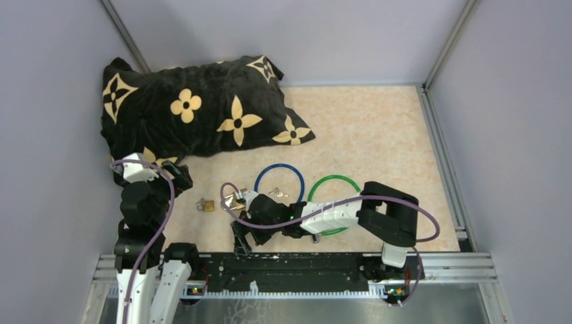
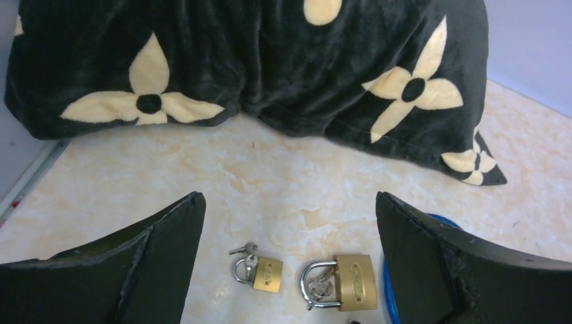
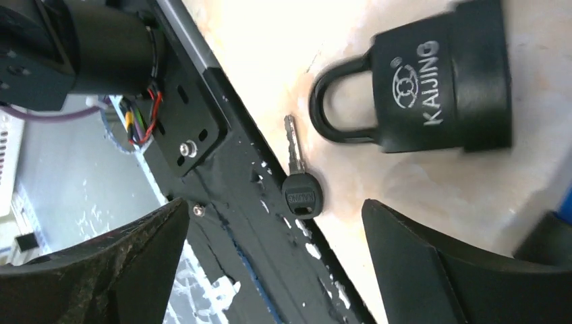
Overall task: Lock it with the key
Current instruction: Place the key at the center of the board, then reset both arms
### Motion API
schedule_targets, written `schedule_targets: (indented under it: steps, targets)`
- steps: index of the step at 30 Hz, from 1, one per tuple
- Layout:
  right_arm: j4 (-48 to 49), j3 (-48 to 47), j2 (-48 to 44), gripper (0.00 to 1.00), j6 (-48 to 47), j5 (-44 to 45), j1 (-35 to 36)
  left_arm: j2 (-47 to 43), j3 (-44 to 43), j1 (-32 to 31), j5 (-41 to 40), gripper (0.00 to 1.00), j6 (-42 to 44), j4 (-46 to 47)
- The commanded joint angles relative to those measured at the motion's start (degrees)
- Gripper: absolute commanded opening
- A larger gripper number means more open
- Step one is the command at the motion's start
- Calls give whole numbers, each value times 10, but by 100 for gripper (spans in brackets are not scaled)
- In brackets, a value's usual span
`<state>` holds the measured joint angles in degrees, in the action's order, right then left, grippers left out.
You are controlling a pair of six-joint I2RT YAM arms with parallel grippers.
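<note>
Your right claw hangs wide open and empty above the key, which lies on the surface just beside the black padlock (its shackle end). Your left claw, equally spread and empty, faces two brass padlocks.

A black padlock marked "KAIJING" is seen lying flat on the surface, with both legs of its shackle meeting the body. A key with a black head is found loose beside it at the surface's edge, its blade tip near the shackle's curve, not inserted. Two brass padlocks are noted elsewhere, lying flat: a small one and a larger one beside it.
</note>
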<state>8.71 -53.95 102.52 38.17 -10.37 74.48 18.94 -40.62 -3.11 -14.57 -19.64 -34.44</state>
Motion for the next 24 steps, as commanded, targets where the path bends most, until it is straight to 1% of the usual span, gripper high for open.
schedule_targets:
  steps: [1,3,5,7,8,9,11,13,15,16,17,18,20,21,22,24]
  targets:
    - [-111,-64,-97,98,-26,67,2,24,-26,4,4,99,45,28]
    - [-176,-84,-144,99,-48,104,2,42,-29,4,17,99,76,38]
    - [-256,-100,-218,98,-72,167,-5,65,-31,4,57,99,125,44]
    - [-319,-93,-288,98,-92,221,-33,101,-34,4,90,99,162,35]
    - [-346,-80,-327,98,-103,229,-63,124,-38,4,101,99,177,28]
    - [-364,-64,-365,98,-110,225,-100,147,-44,4,102,99,185,24]
    - [-396,-32,-441,98,-131,215,-200,196,-57,4,119,99,212,16]
    - [-416,5,-512,98,-162,222,-314,242,-67,4,142,99,236,17]
    - [-423,41,-568,98,-193,247,-431,273,-66,4,166,99,244,35]
    - [-420,60,-587,98,-209,250,-486,283,-61,4,169,99,244,50]
    - [-412,85,-603,98,-221,243,-555,289,-50,4,168,99,243,73]
    - [-399,103,-610,98,-233,227,-606,293,-36,5,168,99,243,97]
    - [-374,129,-604,98,-219,196,-679,290,-5,5,166,99,239,154]
    - [-364,130,-591,98,-207,178,-699,286,11,5,157,99,232,182]
    - [-356,129,-575,98,-198,176,-703,281,30,5,152,99,224,212]
    - [-346,132,-537,98,-162,251,-704,265,65,5,136,99,212,270]
